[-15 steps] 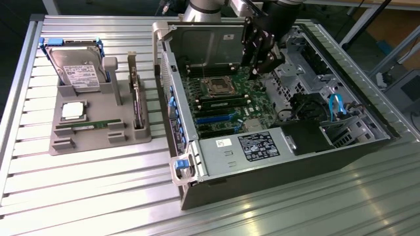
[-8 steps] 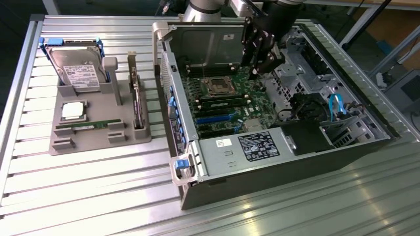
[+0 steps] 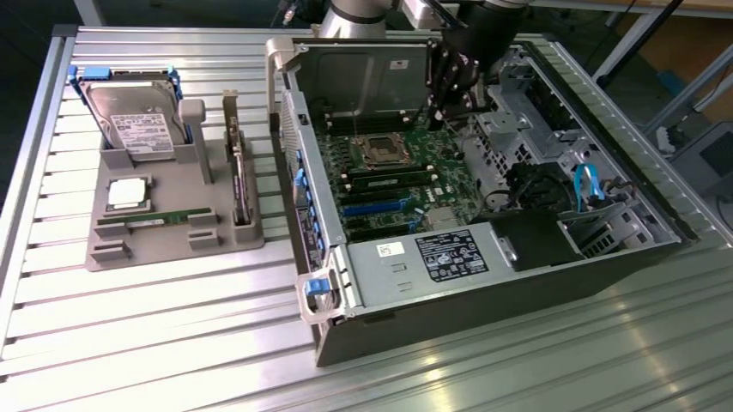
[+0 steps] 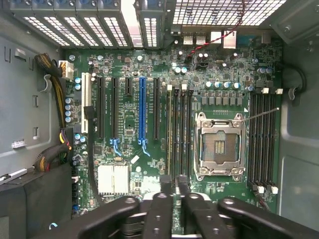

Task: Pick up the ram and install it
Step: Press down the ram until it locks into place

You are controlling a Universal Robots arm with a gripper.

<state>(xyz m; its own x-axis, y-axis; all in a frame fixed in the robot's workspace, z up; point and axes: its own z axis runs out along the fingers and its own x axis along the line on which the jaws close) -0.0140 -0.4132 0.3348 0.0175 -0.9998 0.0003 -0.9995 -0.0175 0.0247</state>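
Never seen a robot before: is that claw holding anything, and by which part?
No, it holds nothing. The gripper hangs over the memory slots of the motherboard.

1. The arm (image 3: 353, 12) enters at the top edge of the exterior view and reaches downward.
2. The dark wrist (image 3: 495, 26) slopes down toward the exterior view's left and carries the gripper (image 3: 454, 113).
3. The gripper points down, with its black linkage bars near vertical.
4. In the wrist view the gripper (image 4: 174, 182) shows two outer links spread wide. The two inner fingertips (image 4: 166, 183) are drawn nearly together, with a narrow gap between them.
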